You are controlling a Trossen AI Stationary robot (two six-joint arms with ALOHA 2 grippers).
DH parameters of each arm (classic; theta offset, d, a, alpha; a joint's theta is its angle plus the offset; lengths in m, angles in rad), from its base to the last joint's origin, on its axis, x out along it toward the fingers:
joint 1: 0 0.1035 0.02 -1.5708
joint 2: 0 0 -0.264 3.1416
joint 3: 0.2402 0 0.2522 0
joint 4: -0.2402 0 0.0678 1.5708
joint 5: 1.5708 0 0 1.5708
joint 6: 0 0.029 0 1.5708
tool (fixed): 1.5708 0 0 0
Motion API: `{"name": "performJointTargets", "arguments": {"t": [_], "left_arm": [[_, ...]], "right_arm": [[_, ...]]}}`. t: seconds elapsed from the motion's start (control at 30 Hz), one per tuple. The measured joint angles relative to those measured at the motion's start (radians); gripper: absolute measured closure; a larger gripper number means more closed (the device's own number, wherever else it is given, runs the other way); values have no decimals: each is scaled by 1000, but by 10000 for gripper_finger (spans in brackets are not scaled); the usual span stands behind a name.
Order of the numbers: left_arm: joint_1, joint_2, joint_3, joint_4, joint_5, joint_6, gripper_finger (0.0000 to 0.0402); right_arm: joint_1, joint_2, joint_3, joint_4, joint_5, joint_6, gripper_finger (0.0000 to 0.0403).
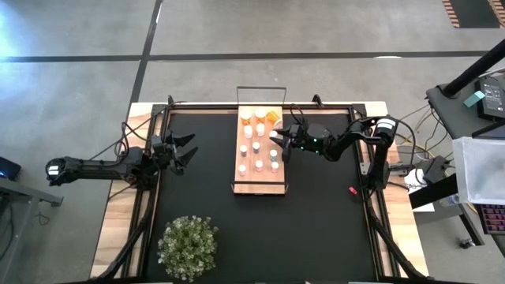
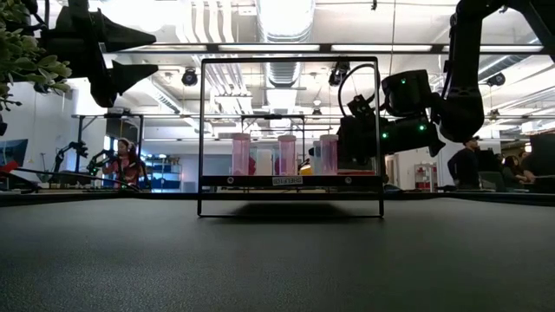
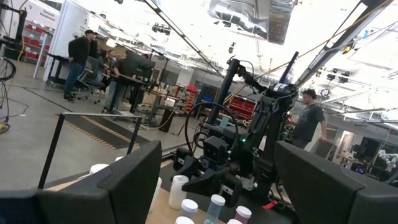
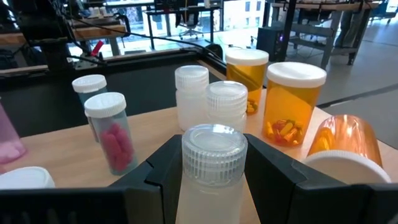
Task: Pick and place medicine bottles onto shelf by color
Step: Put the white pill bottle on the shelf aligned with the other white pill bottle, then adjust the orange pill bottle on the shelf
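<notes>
The light-wood shelf (image 1: 241,180) lies in the middle of the black mat and carries several medicine bottles. Orange ones (image 4: 292,102) stand at its far end, and one orange bottle (image 4: 341,140) lies on its side. White ones (image 4: 191,93) and one holding red pills (image 4: 112,130) stand nearer. My right gripper (image 1: 278,147) reaches over the shelf's right edge, shut on a clear-white bottle with a ribbed white cap (image 4: 213,149). My left gripper (image 1: 185,150) hangs open to the left of the shelf, above the mat, with nothing between its fingers. My right gripper pinches the clear-white bottle between its two fingers (image 4: 163,177), on the body just under the cap (image 4: 210,196). The fingers come level from the table's right side. The bottle stands upright in the hold. Its foot is out of view, so whether it is lifted clear cannot be told.
A potted plant (image 1: 188,246) stands at the near left of the mat (image 1: 316,221). A small red thing (image 1: 353,189) lies near the right arm's base. The shelf's thin black frame (image 2: 290,139) rises at its ends. People stand in the room beyond the table.
</notes>
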Motion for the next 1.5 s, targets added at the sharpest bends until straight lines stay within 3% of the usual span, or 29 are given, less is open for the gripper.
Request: {"name": "performJointTargets", "arguments": {"t": [0.23,0.57,1.1,1.37,1.5], "left_arm": [[0,0,0,0,0,0,107],[0,0,0,0,0,0,107],[0,0,0,0,0,0,107],[0,0,0,0,0,0,107],[0,0,0,0,0,0,107]], "right_arm": [[3,0,0,0,-4,0,260],[2,0,0,0,-6,-3,223],[2,-7,0,15,-29,38,221],[2,-97,0,0,-48,69,221],[0,-181,0,-101,-48,69,221]]}}
